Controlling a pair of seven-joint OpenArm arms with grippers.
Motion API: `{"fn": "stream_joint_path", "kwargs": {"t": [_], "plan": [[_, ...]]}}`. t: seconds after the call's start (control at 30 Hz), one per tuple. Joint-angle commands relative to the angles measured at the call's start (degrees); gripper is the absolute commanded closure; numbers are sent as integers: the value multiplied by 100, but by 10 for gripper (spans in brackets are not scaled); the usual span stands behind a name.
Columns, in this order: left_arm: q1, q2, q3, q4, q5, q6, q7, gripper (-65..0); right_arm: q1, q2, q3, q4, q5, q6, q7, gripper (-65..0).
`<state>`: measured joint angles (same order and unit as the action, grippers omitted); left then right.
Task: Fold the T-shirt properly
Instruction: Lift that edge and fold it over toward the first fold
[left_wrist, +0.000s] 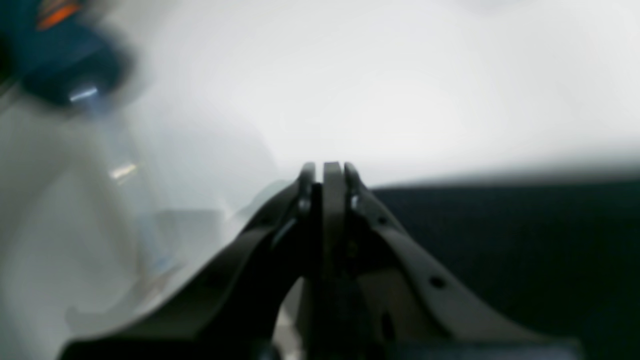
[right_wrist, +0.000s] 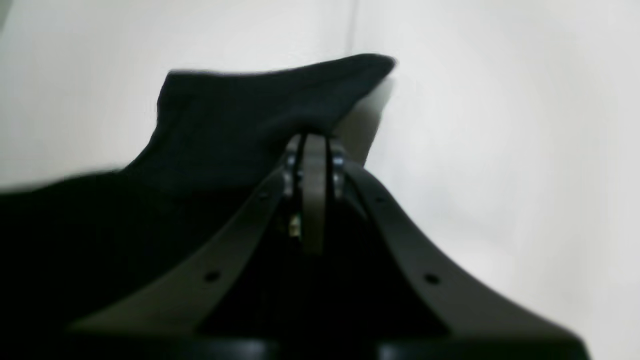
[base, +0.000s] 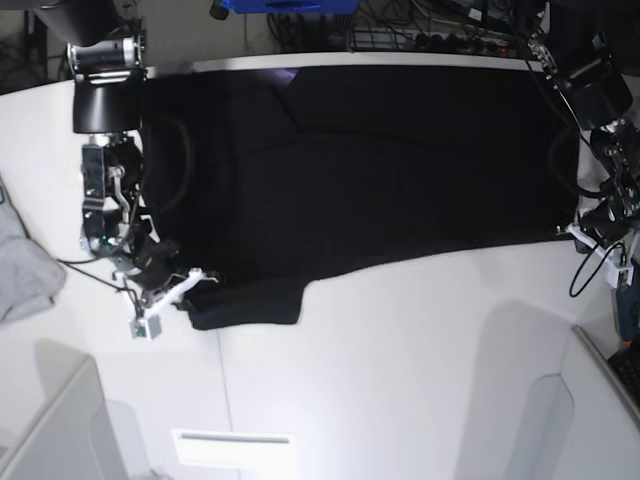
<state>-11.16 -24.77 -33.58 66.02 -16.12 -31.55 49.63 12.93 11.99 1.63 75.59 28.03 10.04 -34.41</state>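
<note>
The T-shirt (base: 390, 170) is plain black cloth, spread flat across the upper half of the base view, reaching from the left side almost to the right edge. One short sleeve (base: 245, 298) juts down at lower left (its hem looks squared off). In the right wrist view a sleeve corner (right_wrist: 260, 110) lifts up, blurred.

A grey garment (base: 22, 265) lies crumpled at the white tabletop's (base: 400, 360) left edge. Beyond the far edge sit a blue box (base: 290, 5) and tangled cables (base: 420, 25).
</note>
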Motion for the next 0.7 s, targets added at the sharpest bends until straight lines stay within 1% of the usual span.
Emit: {"fn": "stream_joint_path", "kwargs": {"t": [0.0, 0.07, 0.1, 0.13, 0.2, 0.27, 0.37, 0.47, 0.57, 0.67], "plan": [[-49, -129, -13, 172, -291, -41, -88, 0, 101, 54, 114, 199, 32, 2, 70, 0], [74, -155, -39, 198, -766, -67, 97, 0, 21, 54, 220, 348, 32, 20, -36, 0], [118, -243, -39, 207, -1012, -67, 229, 0, -40, 63, 246, 436, 32, 20, -80, 0], [127, -349, -4, 207, -1188, -67, 290, 0, -84, 80, 246, 524, 32, 20, -115, 0], [171, -410, -4, 207, -1408, -49, 352, 0, -198, 80, 246, 718, 32, 20, -167, 0], [311, -410, -31, 295, -1496, -49, 360, 0, -304, 80, 246, 937, 32, 2, -290, 0], [575, -410, -48, 734, -1522, -49, 369, 0, -576, 71, 290, 1272, 32, 2, -405, 0], [804, -402, -57, 1033, -1531, -49, 369, 0, -893, 36, 580, 1597, 32, 2, -414, 0], [1015, -410, -92, 1139, -1531, -49, 369, 0, -1148, 36, 729, 1852, 41, 2, -414, 0], [1243, -410, -426, 1148, -1777, -49, 369, 0, -1341, 36, 914, 2089, 41, 29, -616, 0]]}}
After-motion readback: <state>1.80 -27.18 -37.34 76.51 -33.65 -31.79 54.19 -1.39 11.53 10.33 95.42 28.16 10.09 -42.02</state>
